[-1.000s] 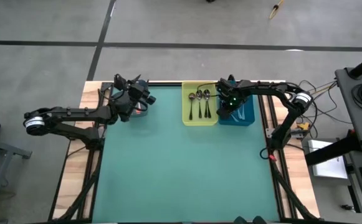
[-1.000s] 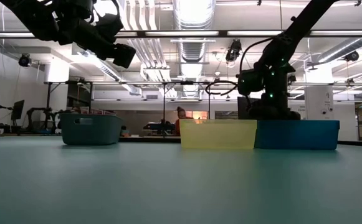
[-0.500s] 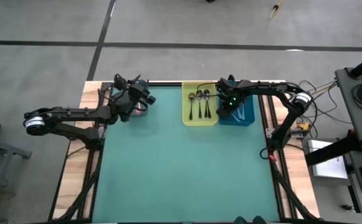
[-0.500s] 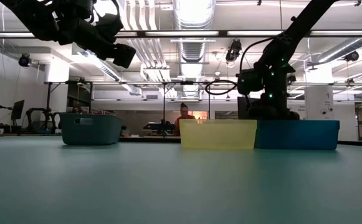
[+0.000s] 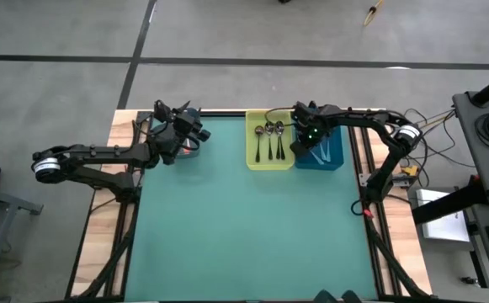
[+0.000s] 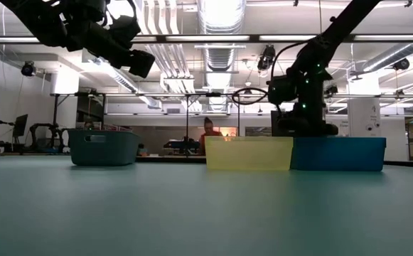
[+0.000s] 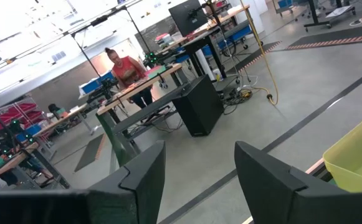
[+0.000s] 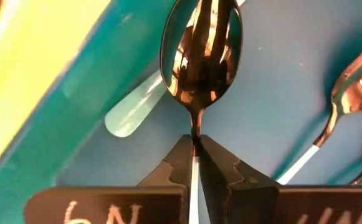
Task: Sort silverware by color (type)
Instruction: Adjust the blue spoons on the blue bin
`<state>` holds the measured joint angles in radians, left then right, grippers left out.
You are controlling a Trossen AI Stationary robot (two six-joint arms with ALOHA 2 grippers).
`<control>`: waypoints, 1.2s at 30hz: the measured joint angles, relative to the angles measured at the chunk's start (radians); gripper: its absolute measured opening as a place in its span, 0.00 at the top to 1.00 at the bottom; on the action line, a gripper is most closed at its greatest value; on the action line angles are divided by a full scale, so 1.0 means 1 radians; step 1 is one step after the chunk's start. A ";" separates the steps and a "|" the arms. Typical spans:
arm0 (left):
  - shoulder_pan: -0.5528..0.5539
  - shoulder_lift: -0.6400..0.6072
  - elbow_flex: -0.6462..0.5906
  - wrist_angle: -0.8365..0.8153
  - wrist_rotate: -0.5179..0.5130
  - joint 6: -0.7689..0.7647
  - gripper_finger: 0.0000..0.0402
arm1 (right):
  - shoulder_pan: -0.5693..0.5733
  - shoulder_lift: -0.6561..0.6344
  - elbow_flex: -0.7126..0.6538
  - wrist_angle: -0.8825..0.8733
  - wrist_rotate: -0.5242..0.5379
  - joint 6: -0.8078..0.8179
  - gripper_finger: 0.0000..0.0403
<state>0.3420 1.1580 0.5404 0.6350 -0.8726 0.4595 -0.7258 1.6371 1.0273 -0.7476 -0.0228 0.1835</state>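
My right gripper (image 5: 305,141) points down into the blue bin (image 5: 335,162) at the table's far right and is shut on a spoon (image 8: 200,50) with a shiny bowl and a pale handle. More pale-handled spoons (image 8: 349,93) lie on the bin's floor. Beside it, the yellow bin (image 5: 252,158) holds four dark-handled spoons (image 5: 269,139). My left gripper (image 7: 196,180) hangs open and level, with nothing between its fingers, over a dark teal bin (image 6: 103,146) at the far left. My right gripper pinches the spoon at its neck (image 8: 195,138), where the bowl meets the pale handle, between its two fingertips. It comes from above, and the handle (image 8: 194,180) runs back between the fingers. The bowl points down toward the bin floor; whether it touches the floor I cannot tell.
The three bins stand in a row along the table's far edge. The green mat (image 5: 244,227) stretches toward the near edge. A person (image 6: 207,131) sits at a desk in the room beyond the table.
My right gripper has edged a little up and toward the yellow bin while staying over the blue bin, uncovering pale spoons on its floor.
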 joint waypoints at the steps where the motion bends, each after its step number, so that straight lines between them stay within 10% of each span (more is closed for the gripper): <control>1: 0.000 0.000 0.000 0.000 0.000 0.000 0.57 | -0.001 0.000 0.009 -0.011 -0.001 0.006 0.98; 36: 0.000 0.000 0.000 -0.032 -0.009 0.031 0.57 | -0.056 -0.005 0.045 0.028 0.126 0.586 0.96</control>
<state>0.3416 1.1580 0.5404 0.6025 -0.8814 0.4901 -0.7815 1.6318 1.0721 -0.7194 0.1035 0.7692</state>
